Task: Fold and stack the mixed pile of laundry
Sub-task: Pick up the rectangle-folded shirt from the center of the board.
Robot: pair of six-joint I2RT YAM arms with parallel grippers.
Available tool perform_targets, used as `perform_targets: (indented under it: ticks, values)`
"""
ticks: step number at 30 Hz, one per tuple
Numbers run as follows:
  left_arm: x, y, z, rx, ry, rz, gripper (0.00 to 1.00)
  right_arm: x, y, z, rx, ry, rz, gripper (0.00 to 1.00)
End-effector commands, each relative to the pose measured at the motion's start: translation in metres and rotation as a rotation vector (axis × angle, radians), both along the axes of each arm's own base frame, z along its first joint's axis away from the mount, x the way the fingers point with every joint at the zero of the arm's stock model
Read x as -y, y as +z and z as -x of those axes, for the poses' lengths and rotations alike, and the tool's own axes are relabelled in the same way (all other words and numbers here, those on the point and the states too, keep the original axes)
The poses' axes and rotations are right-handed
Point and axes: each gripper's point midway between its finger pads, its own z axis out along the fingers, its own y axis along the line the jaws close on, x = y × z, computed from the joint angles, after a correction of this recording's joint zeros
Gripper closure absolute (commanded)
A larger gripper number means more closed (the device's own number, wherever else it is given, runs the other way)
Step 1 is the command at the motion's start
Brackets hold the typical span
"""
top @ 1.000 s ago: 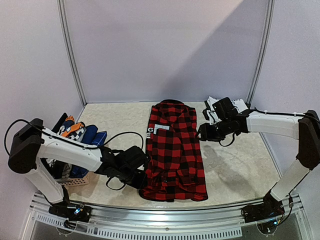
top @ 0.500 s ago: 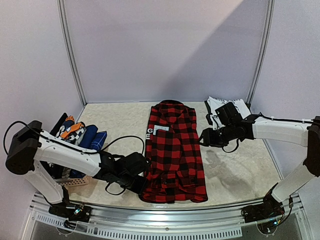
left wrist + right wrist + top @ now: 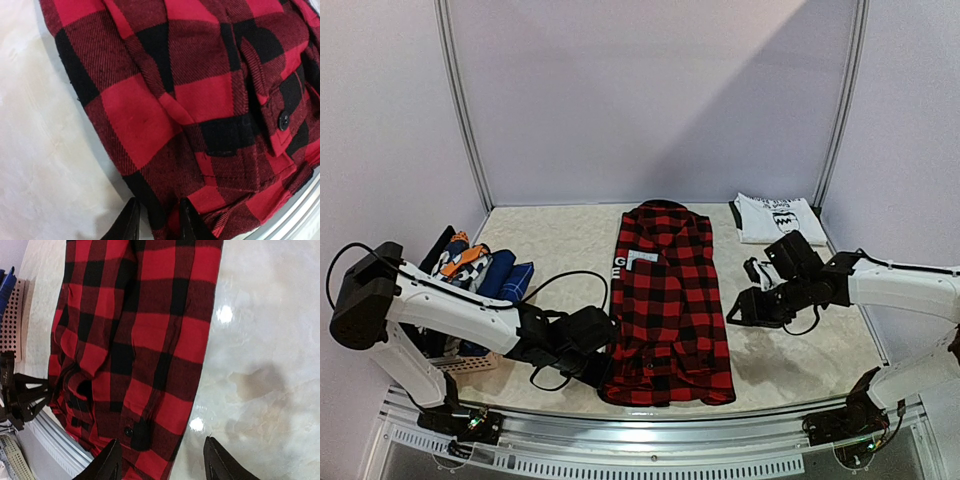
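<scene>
Pale lilac walls enclosed a cream marbled table [image 3: 800, 350], where the red-black plaid shirt [image 3: 670, 300] lay flat at the centre, folded into a narrow strip. The left gripper [image 3: 157, 225] sat at its near-left hem, fingertips narrowly parted astride the edge; whether they nipped the cloth could not be told. The right gripper [image 3: 162, 462] hung spread wide and empty, just beside the shirt's right edge. Such flannel looked light, limp and grippy, so pinching all layers at the hem corners seemed the best hold.

top: high, rear, whole table [image 3: 800, 350] | wrists: close, downward | shared: plaid shirt [image 3: 668, 300]
</scene>
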Motion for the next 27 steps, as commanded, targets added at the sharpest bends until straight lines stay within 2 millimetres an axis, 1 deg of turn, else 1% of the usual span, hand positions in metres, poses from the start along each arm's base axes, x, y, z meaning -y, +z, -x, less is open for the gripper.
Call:
perform_targets:
  ticks: [1,4,7,13,15,18,22,27]
  values:
    - [-0.001,0.002,0.001,0.026,-0.014,-0.003,0.73,0.004,-0.015,0.038,-0.139,0.037,-0.023,0.43]
    - [-0.001,0.003,0.001,0.027,-0.01,0.0,0.73,0.0,-0.027,0.06,-0.208,0.074,-0.029,0.43]
    - [-0.002,0.004,0.002,0.027,-0.008,-0.001,0.73,-0.002,-0.039,0.076,-0.247,0.106,-0.004,0.44]
    - [-0.004,0.005,0.006,0.019,-0.004,0.015,0.69,-0.007,-0.057,0.097,-0.312,0.144,-0.005,0.48]
    - [-0.003,0.005,0.009,0.01,-0.012,0.023,0.67,-0.01,-0.061,0.104,-0.326,0.16,-0.004,0.51]
    - [0.001,0.006,0.016,0.003,-0.031,0.029,0.64,-0.013,-0.067,0.116,-0.347,0.194,0.018,0.51]
    - [0.006,0.006,0.022,-0.001,-0.049,0.036,0.62,-0.016,-0.072,0.122,-0.351,0.206,0.021,0.51]
    - [0.006,0.006,0.027,0.0,-0.052,0.027,0.63,-0.017,-0.077,0.123,-0.357,0.205,0.026,0.54]
